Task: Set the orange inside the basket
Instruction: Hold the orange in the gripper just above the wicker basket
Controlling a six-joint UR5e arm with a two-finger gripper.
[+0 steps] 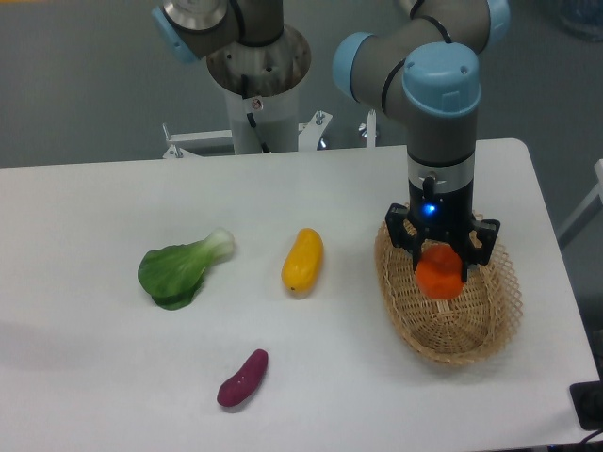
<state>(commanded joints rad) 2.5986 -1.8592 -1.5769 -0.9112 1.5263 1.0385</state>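
Fixed camera. The UR5e arm [415,56] reaches down over the wicker basket [490,315] at the right of the white table [113,377]. The gripper [440,275] points down at a tilt, its jaws closed around the orange [439,274], which sits within the basket's outline; whether it touches the basket floor cannot be told. Left of the basket, well apart, lie a yellow-orange oval fruit [302,260], a bok choy [182,268] and a purple sweet potato [243,378].

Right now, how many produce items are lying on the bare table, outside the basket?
3. A green leafy bok choy lies at left, an elongated yellow-orange oval fruit at centre, and a purple sweet potato near the front edge. None looks hidden.
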